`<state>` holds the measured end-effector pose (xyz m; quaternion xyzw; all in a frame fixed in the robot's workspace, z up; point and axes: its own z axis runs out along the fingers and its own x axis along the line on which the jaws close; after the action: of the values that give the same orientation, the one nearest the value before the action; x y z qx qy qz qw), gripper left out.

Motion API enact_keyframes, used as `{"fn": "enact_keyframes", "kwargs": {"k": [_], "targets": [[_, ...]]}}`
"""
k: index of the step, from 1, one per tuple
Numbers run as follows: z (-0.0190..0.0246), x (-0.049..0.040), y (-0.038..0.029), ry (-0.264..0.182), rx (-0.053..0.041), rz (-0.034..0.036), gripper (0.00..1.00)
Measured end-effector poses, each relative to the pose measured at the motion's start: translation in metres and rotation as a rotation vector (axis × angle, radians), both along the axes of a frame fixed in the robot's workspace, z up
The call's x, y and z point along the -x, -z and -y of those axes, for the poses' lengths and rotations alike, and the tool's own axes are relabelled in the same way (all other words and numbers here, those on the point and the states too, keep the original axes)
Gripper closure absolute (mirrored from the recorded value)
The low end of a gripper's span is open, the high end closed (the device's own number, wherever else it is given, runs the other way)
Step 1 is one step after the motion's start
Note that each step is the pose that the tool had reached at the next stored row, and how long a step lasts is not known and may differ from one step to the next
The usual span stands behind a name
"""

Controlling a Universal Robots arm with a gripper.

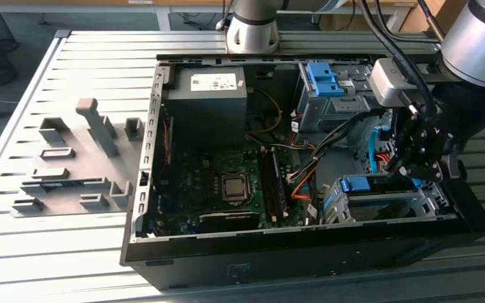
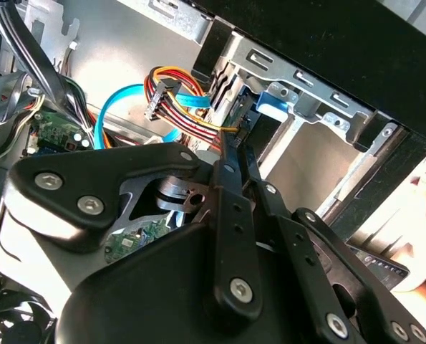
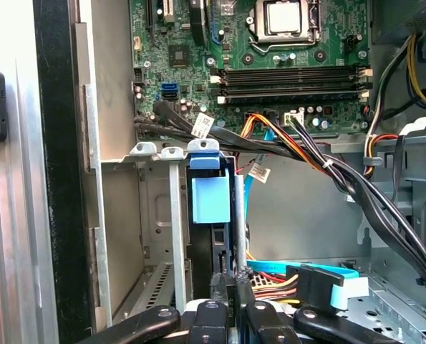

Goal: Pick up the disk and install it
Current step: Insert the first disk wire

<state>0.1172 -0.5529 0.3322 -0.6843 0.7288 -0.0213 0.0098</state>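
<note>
Gripper [image 1: 417, 165] hangs low inside the open computer case [image 1: 225, 268], at the metal drive cage [image 1: 386, 205] on the exterior view's right, arm bent steeply down. Its black linked fingers [image 3: 235, 287] are pinched on the disk [image 3: 211, 208], a thin edge-on slab with blue plastic rails standing in the grey sheet-metal cage slot. Gripper links hide the disk's near end
</note>
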Motion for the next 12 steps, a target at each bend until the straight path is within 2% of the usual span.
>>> {"fn": "enact_keyframes", "kwargs": {"k": [5,9,11,12], "targets": [[0.0001,0.0000,-0.0030,0.000,-0.0021,0.0000,0.84],[0.0021,-0.0001,-0.0030,0.000,-0.0212,0.0000,0.84],[0.0042,-0.0001,-0.0027,0.000,-0.0367,0.0000,0.84],[0.0055,-0.0001,-0.0026,0.000,-0.0485,0.0000,0.84]]}}
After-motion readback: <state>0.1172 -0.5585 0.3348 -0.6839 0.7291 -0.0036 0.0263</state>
